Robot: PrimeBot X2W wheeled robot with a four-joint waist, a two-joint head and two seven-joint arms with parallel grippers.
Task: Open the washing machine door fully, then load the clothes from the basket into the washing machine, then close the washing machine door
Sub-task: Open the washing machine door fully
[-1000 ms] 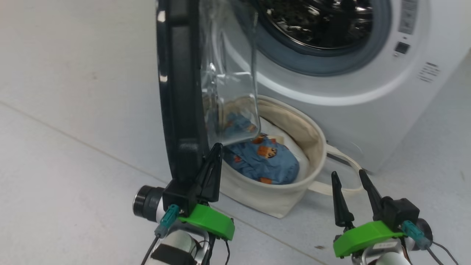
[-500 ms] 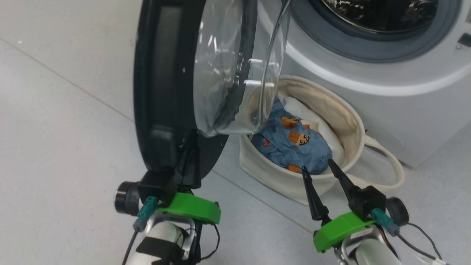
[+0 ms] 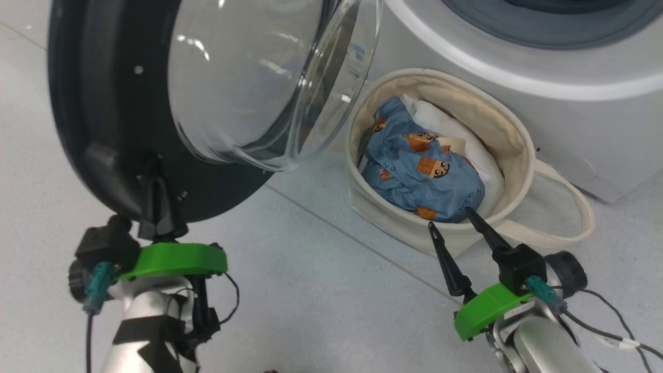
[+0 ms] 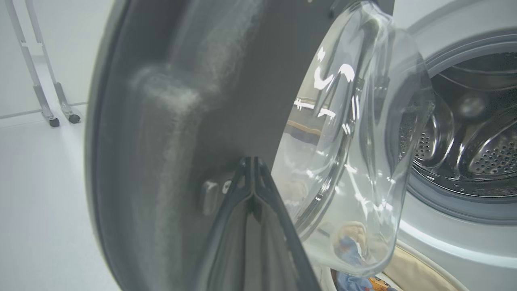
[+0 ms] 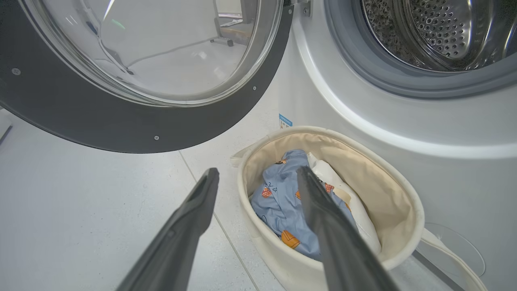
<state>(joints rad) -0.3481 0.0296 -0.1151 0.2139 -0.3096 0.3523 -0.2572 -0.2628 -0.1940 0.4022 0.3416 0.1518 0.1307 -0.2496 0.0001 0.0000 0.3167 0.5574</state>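
Steel drum (image 5: 436, 32) shows from the wrists — right end effector (image 5: 257, 171) spread (left end effector (image 4: 252, 160) pressed together).

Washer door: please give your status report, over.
Left gripper shut, tips against door. Right gripper open, over basket rim. Clothes in basket. Door open, close beside basket.

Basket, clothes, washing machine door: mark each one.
basket (image 3: 388, 220), head view, front outer wall.
clothes (image 3: 404, 178), head view, middle of the blue fabric.
washing machine door (image 3: 83, 103), head view, left of the black ring.
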